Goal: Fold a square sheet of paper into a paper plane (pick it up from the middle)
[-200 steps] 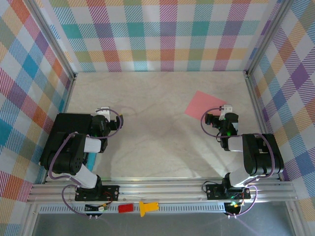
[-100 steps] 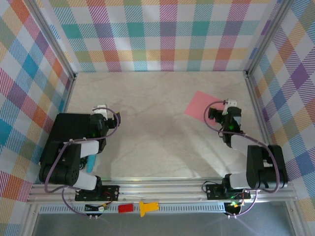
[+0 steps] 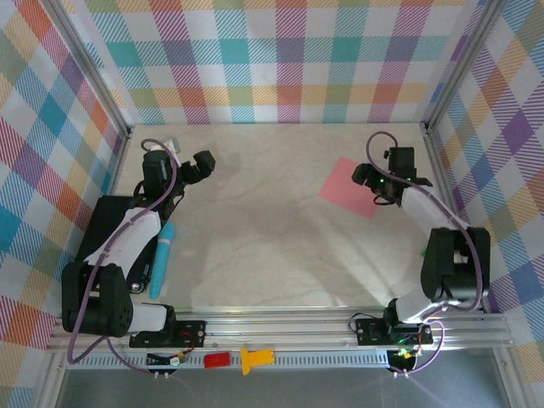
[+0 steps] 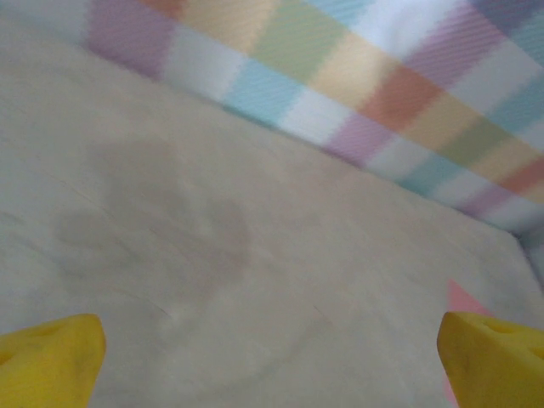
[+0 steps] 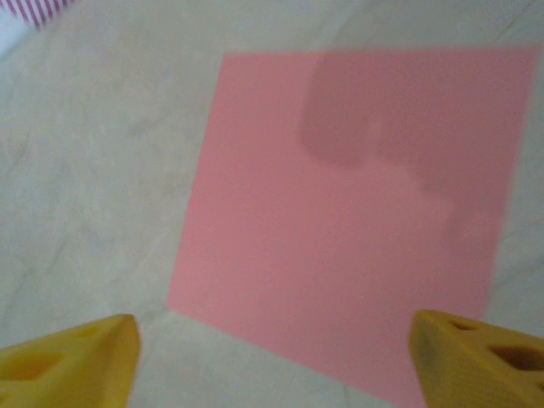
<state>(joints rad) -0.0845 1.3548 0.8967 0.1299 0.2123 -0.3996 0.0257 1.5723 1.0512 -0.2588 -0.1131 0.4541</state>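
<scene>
The square sheet of paper (image 3: 344,188) lies flat and unfolded on the pale table at the back right, salmon pink. My right gripper (image 3: 365,178) hovers over its right part. In the right wrist view the sheet (image 5: 348,212) spreads out below the right gripper (image 5: 276,365), whose yellow fingertips (image 5: 72,357) stand wide apart, open, with nothing between them. My left gripper (image 3: 201,164) is open over bare table at the back left. In the left wrist view a sliver of the sheet (image 4: 460,298) shows beside the left gripper (image 4: 270,361). The paper plane is out of view.
A teal pen-like object (image 3: 162,259) lies beside the left arm. A small red block (image 3: 217,359) and a yellow piece (image 3: 255,359) sit on the front rail. Checked walls (image 3: 280,59) and aluminium posts (image 3: 442,161) close in the table.
Both arms have stretched away from their bases toward the back. The right gripper moved from the sheet's near corner to above its right part. The left gripper swung to the back left, uncovering the teal object.
</scene>
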